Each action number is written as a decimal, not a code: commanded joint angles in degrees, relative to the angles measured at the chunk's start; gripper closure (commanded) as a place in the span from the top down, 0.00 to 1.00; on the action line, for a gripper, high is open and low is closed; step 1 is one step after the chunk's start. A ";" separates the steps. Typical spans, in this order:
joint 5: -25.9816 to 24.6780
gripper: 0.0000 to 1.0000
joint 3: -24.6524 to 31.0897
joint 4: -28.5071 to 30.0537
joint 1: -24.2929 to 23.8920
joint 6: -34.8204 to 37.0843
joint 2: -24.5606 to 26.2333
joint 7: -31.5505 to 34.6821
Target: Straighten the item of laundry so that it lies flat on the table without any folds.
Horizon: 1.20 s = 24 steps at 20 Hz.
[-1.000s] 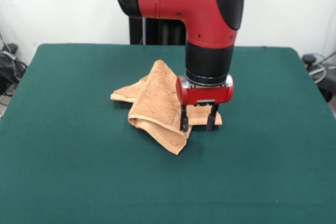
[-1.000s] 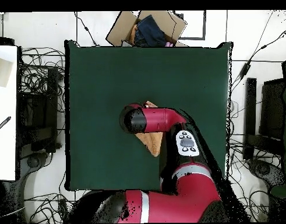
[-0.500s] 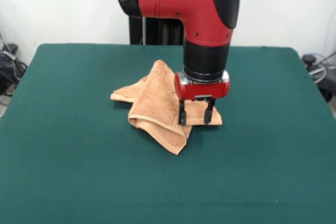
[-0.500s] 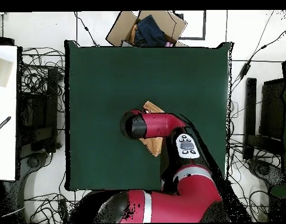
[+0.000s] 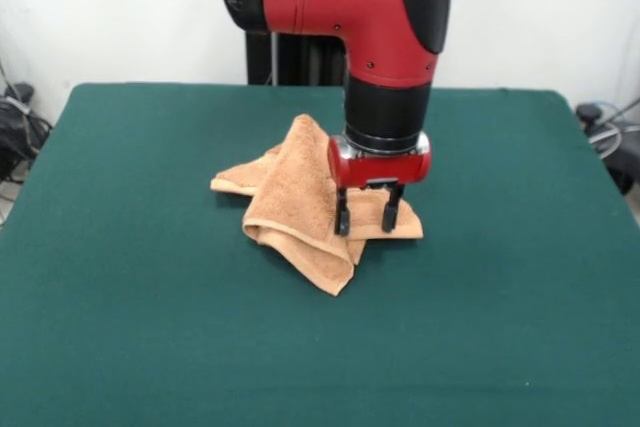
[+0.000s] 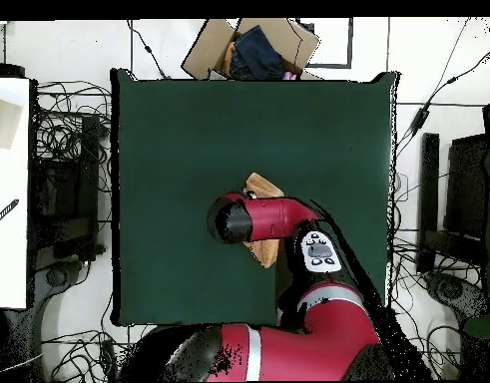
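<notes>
The arm is reaching straight down, its claw (image 5: 365, 219) spread over the crumpled towel (image 5: 300, 202) lying beneath and beside it on the table (image 5: 130, 277); overhead, the arm is hiding most of the towel (image 6: 260, 186)

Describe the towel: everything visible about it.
The towel is light orange-tan terry with hemmed edges, lying crumpled near the middle of the green table, not flat. In the front view it is folded over itself: one fold peaks upward, a doubled flap points toward the camera, and flatter corners stick out on either side. The gripper stands over its right part, jaws open and straddling the cloth; whether they touch it cannot be told. In the overhead view the arm covers most of it.
</notes>
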 commanded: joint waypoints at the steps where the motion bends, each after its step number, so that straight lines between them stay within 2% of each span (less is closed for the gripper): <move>1: -3.44 1.00 -4.26 2.98 1.43 -6.17 1.31 8.88; 7: -2.57 1.00 -5.47 4.11 2.20 -8.89 2.66 9.64; 14: -1.79 1.00 -8.08 2.74 4.15 -11.15 4.46 9.77; 24: 0.93 1.00 -14.89 0.45 9.73 -14.94 6.64 11.81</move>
